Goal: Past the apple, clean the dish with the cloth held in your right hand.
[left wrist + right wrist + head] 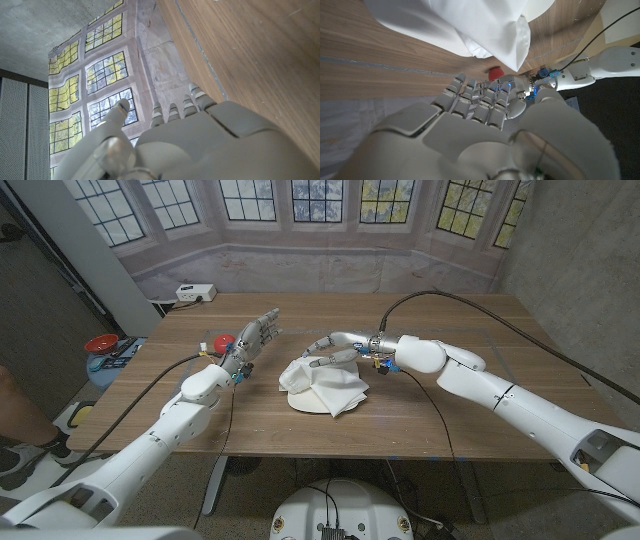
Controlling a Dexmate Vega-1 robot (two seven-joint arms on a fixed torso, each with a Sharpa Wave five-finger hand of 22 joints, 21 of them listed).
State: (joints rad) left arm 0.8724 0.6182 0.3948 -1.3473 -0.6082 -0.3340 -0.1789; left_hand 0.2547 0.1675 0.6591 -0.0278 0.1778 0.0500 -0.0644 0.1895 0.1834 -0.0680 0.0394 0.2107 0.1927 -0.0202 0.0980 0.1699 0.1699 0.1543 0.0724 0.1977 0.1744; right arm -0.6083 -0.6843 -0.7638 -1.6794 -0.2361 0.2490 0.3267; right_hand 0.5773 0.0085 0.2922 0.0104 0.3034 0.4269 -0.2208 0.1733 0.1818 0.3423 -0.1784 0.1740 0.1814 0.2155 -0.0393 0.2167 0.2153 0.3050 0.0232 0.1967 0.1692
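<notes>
Crumpled white cloth [325, 386] covering white dish [303, 404], right robot hand [331, 352] fingers hovering above it, left robot hand [252, 338] spread

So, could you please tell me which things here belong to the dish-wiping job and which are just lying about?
Belonging to the job:
- white cloth, under the right hand
- dish beneath the cloth

Just lying about:
- apple, behind the left hand
- white box at the table's far edge
- red bowl beside the table

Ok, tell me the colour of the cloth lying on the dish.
White: the crumpled white fabric cloth shows best in the head view, draped over the dish.
</notes>
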